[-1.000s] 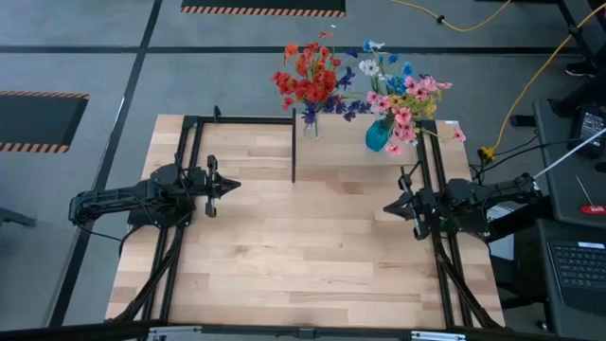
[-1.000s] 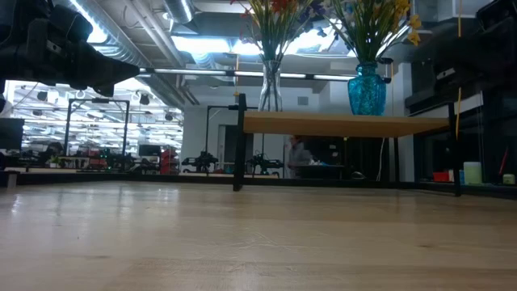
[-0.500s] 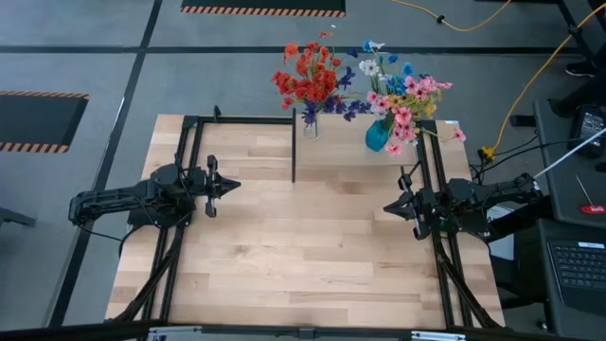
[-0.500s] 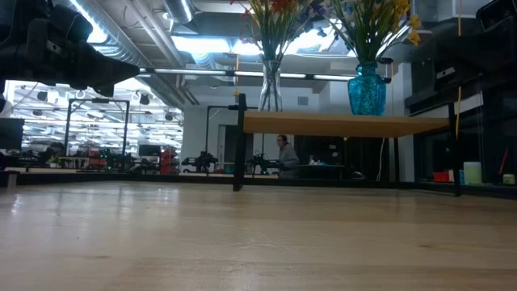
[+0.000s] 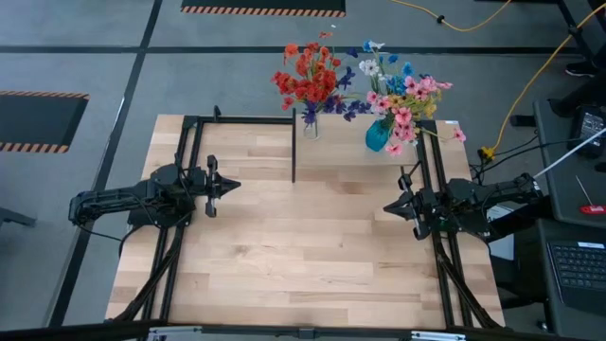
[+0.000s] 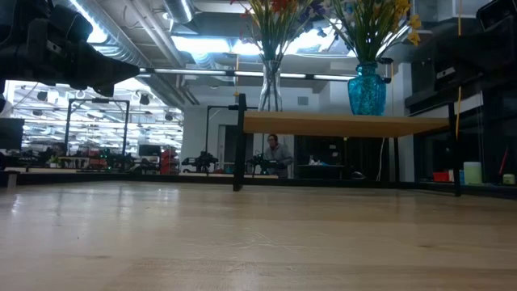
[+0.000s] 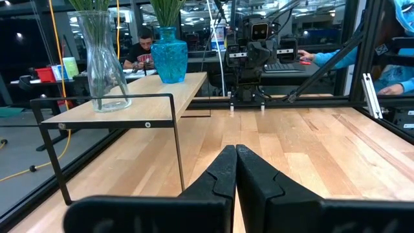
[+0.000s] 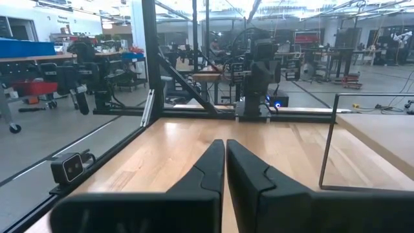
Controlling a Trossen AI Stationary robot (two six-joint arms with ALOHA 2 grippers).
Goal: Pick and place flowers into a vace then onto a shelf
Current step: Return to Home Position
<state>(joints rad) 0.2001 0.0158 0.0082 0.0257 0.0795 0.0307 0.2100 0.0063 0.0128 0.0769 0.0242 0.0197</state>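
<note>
Shelf (image 5: 350, 156): upper centre; we log blue vase (image 5: 379, 135), flowers (image 5: 402, 95).
Left gripper (image 5: 234, 185): mid-left; fingers pressed together, empty.
Right gripper (image 5: 386, 207): mid-right; fingers together, empty.

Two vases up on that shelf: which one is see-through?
The clear glass vase holding the red flowers; the other vase is coloured turquoise blue.

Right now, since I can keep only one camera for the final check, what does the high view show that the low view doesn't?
Only the high view: the flowers with their full blooms. Only the low view: the open space under the shelf, its black legs, and a person in the room behind. Both: the blue vase and the clear vase standing on the shelf, holding flowers.
</note>
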